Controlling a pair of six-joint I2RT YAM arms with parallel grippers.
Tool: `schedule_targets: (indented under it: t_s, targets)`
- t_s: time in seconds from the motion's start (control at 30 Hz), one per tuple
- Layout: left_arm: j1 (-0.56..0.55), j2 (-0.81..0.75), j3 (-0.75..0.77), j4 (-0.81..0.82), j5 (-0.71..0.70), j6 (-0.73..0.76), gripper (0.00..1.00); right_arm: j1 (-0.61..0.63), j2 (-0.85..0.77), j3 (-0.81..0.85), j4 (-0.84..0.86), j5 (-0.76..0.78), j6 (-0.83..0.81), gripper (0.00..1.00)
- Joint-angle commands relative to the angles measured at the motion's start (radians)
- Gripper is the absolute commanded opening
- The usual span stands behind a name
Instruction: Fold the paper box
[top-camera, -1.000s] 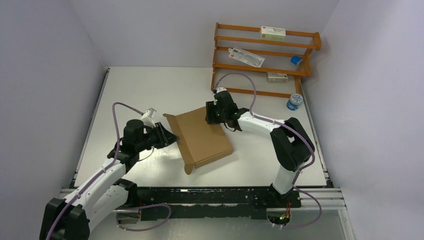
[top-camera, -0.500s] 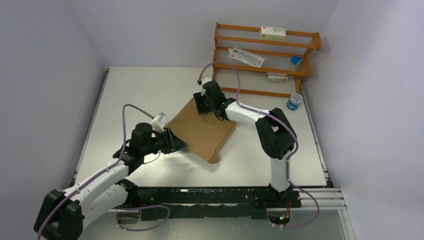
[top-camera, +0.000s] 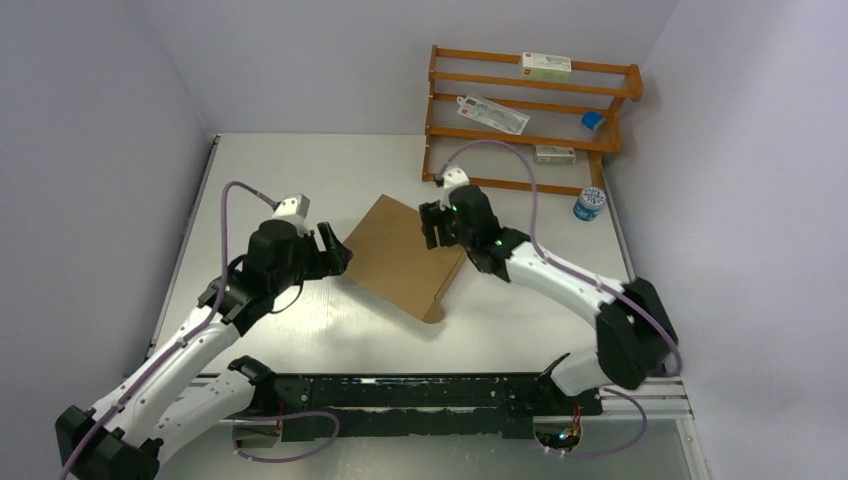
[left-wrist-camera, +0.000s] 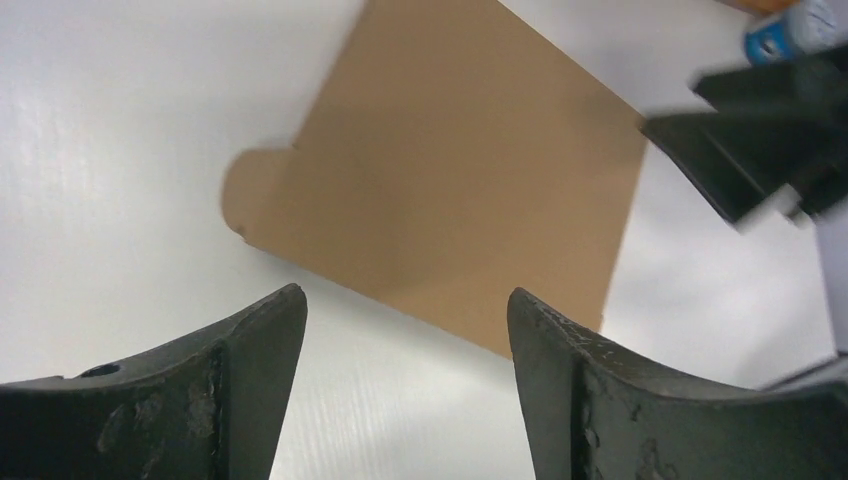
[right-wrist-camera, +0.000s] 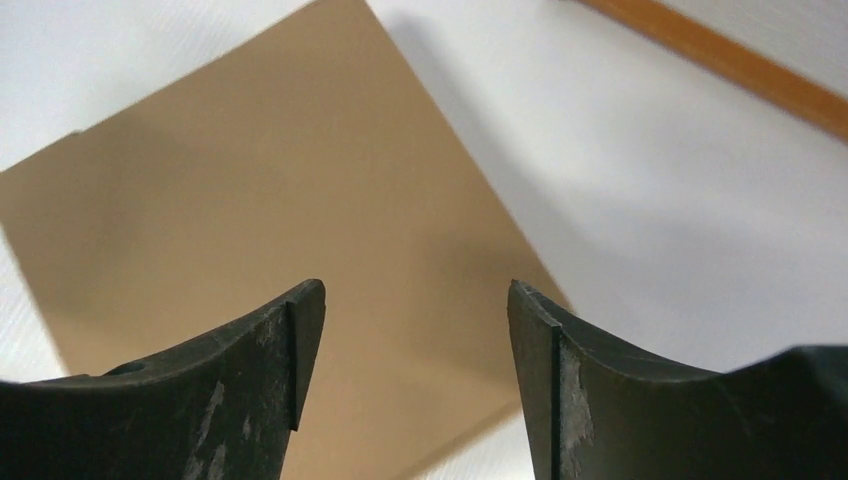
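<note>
- Top external view is showing the paper box (top-camera: 405, 255) lying flat and closed near the middle of the worktop (top-camera: 300, 180). It is turned cornerwise to the worktop's edges, with one rounded tab (top-camera: 432, 315) sticking out toward the near edge.
- Left tool (top-camera: 335, 252) is hovering just beside the box's left corner, its fingers standing wide apart and gripping nothing.
- Right tool (top-camera: 432, 224) is hanging over the box's far-right edge, likewise spread wide and carrying nothing.
- Nothing is pinning the cardboard, so any sideways nudge is risking a slide or spin toward the right edge.
- That tab is probably sitting untucked. A finger catching it, or the lid's own springiness, could be popping the fold open.
</note>
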Motion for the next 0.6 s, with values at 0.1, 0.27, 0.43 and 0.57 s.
schedule_targets:
  t_s: [0.1,0.27,0.43,0.57]
  targets:
    - [0.107,0.25,0.124,0.032,-0.007,0.098,0.78,0.008,-0.26,-0.231,-0.015,-0.024,0.144,0.72]
    - [0.162,0.442,0.186,0.139,0.107,0.094,0.77,0.132,-0.264,-0.257,-0.003,-0.018,0.013,0.73]
    - [0.171,0.597,0.253,0.164,0.138,0.1,0.75,0.358,-0.177,-0.233,0.016,0.158,-0.098,0.75]
    - [0.173,0.651,0.228,0.216,0.147,0.091,0.72,0.52,-0.095,-0.19,0.017,0.314,-0.2,0.77]
